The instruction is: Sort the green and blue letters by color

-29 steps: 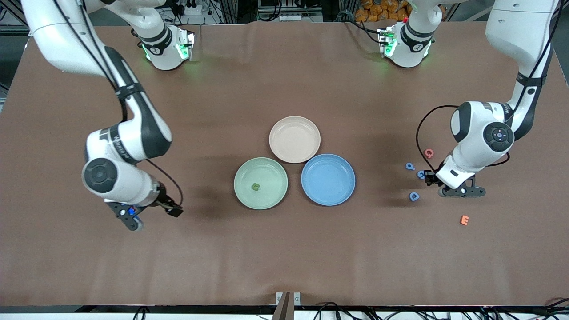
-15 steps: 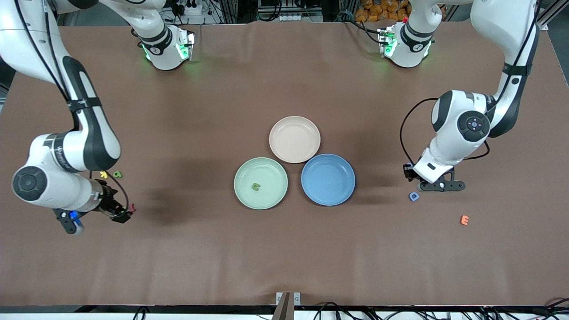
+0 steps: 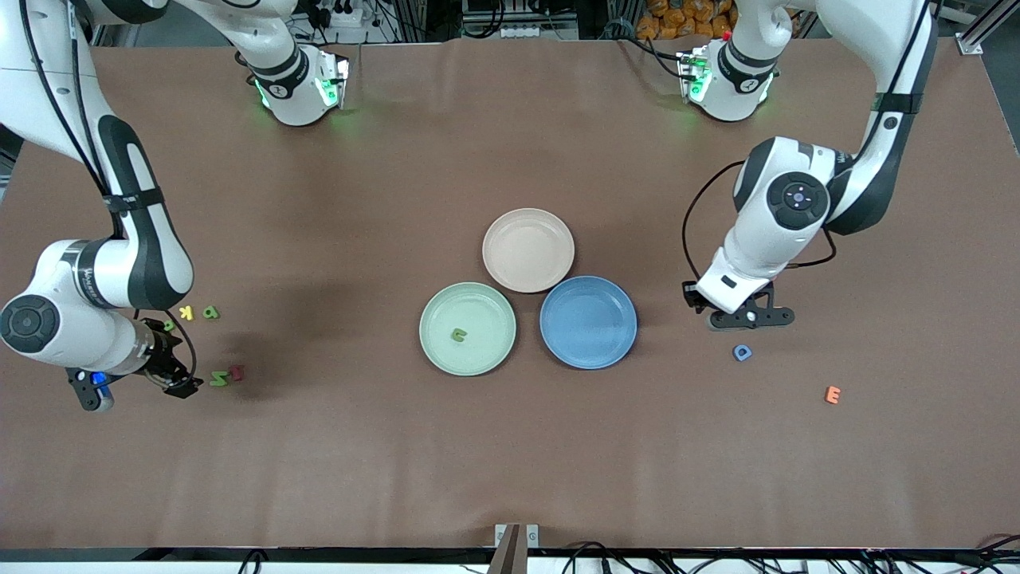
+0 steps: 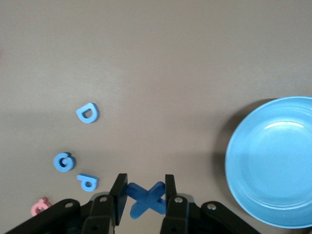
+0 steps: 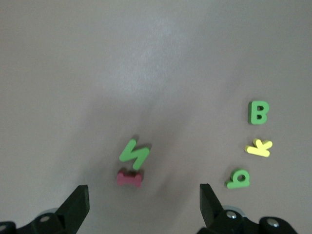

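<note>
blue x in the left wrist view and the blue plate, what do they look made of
Blue X: probably foam, matte, with thick, soft-looking cut edges and no shine. Blue plate: likely hard plastic, smooth and semi-glossy, with a pale highlight along its inner curve; glazed ceramic cannot be ruled out.

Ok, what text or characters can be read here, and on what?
"X": blue letter X, held in the left gripper.
"D": blue letter D, on the table.
"P": blue letter P.
"B": green letter B.
"Z": green letter Z.
"k": yellow letter k.
"E": orange letter E.
Other letters and arm markings: too small or unclear to read.
</note>
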